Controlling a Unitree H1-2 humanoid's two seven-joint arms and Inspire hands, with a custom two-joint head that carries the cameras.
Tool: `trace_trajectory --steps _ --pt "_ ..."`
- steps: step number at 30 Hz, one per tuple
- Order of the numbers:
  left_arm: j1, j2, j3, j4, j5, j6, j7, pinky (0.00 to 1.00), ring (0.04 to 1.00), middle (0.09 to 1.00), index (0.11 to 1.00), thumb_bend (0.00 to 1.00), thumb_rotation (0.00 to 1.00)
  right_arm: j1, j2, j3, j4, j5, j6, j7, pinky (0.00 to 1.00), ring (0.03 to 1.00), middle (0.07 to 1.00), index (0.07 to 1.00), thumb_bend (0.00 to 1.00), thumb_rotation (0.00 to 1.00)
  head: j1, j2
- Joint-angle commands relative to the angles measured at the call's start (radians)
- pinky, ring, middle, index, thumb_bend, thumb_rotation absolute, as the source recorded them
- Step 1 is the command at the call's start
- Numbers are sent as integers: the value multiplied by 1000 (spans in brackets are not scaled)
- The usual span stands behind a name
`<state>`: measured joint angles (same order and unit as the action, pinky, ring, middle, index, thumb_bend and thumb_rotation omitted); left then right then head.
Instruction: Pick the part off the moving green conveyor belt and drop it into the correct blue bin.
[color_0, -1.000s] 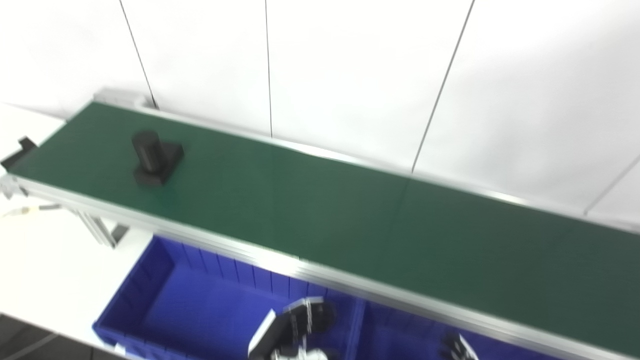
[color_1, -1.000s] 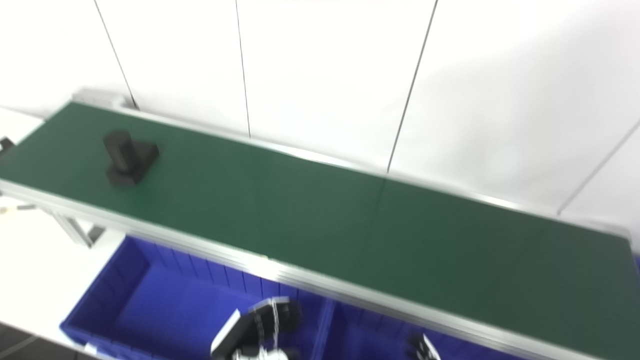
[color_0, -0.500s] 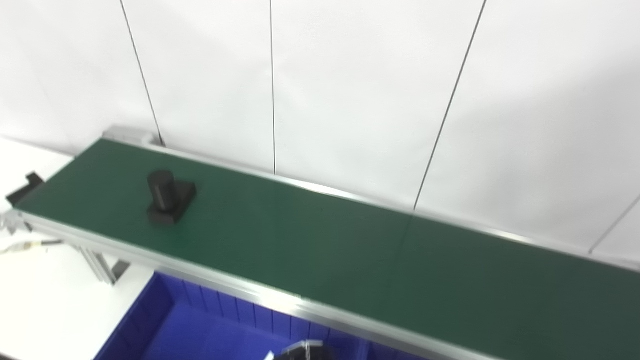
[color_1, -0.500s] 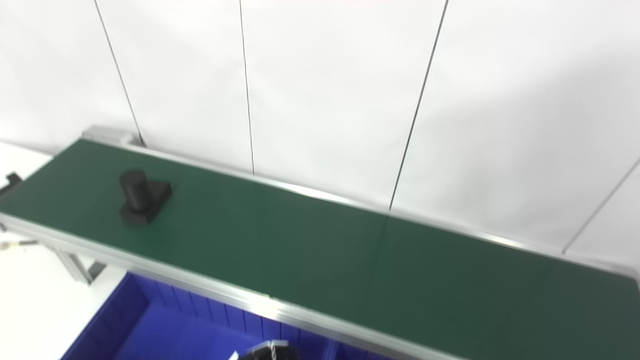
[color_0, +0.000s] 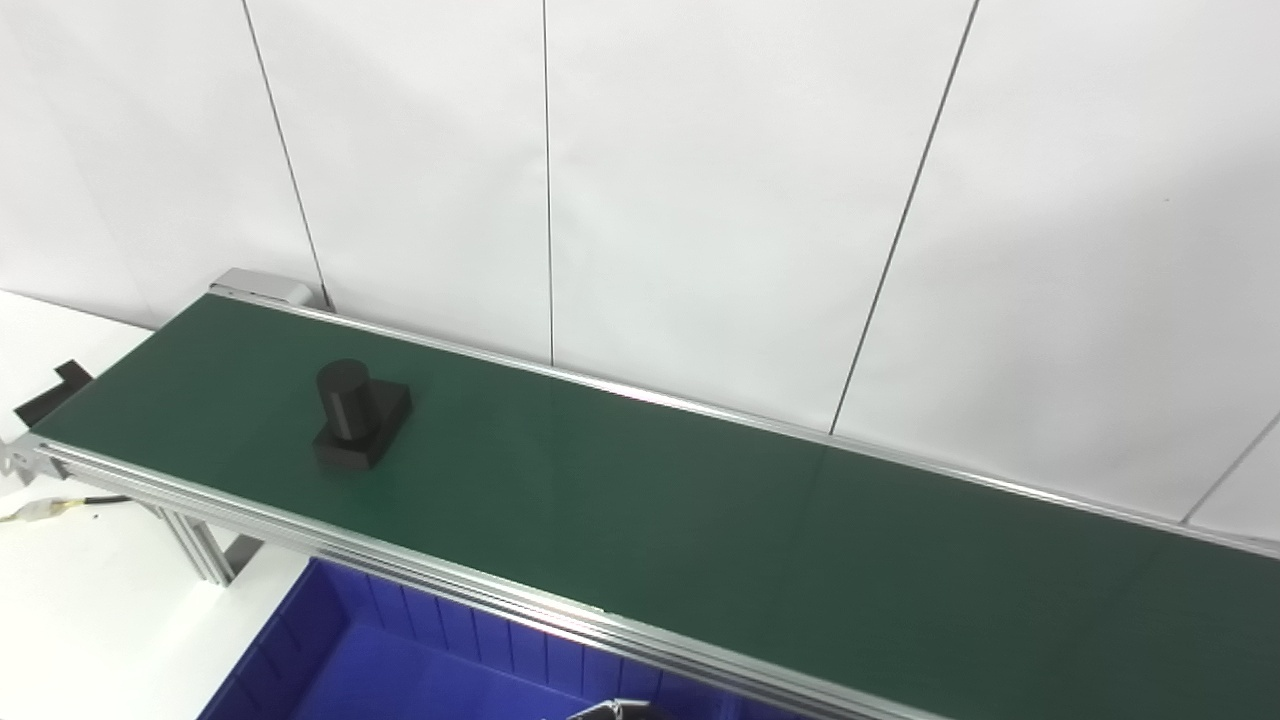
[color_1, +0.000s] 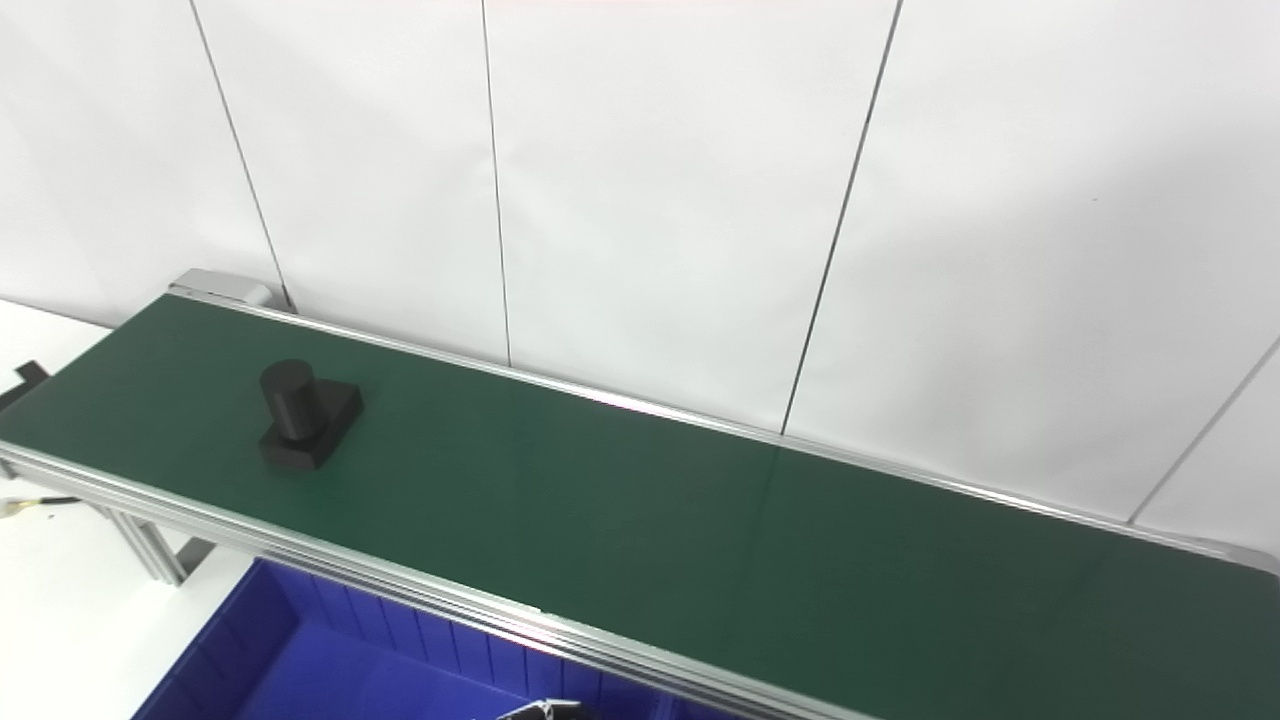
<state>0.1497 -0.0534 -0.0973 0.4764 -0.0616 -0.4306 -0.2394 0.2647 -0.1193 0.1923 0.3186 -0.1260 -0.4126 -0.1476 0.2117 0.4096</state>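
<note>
A black part (color_0: 360, 418), an upright cylinder on a square base, stands on the green conveyor belt (color_0: 700, 520) near its left end. Below the belt's front rail lies a blue bin (color_0: 420, 665), only partly in view (color_1: 300, 670). Only a thin sliver of my left hand (color_0: 612, 711) shows at the bottom edge over the bin, well to the right of and below the part; its fingers are cut off. My right hand is out of the picture.
An aluminium rail (color_0: 480, 595) runs along the belt's front edge, with a support leg (color_0: 200, 540) at the left. A white panelled wall (color_0: 700, 200) rises right behind the belt. A white tabletop (color_0: 90, 600) and a cable lie at the left.
The camera has tilted upward, so both hands and most of the bins have slid out at the bottom. The black part has travelled a little to the right along the belt.
</note>
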Motion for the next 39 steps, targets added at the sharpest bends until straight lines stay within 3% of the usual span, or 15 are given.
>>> trace_trajectory --steps 1,18,39 --pt "-22 -19 -4 -12 5 -39 -2 666 683 688 671 836 0 -9 -5 -4 -17 4 -57 -8 690 793 836 848 609 0 6 -4" --pt "-50 -35 1 33 16 -39 8 644 664 673 663 839 0 -36 -21 -4 13 28 -57 9 665 780 828 840 617 0 10 -37" --pt "-40 -38 1 38 29 -39 15 645 663 671 658 819 0 -34 -23 -7 22 31 -57 11 671 774 820 833 621 0 16 -42"
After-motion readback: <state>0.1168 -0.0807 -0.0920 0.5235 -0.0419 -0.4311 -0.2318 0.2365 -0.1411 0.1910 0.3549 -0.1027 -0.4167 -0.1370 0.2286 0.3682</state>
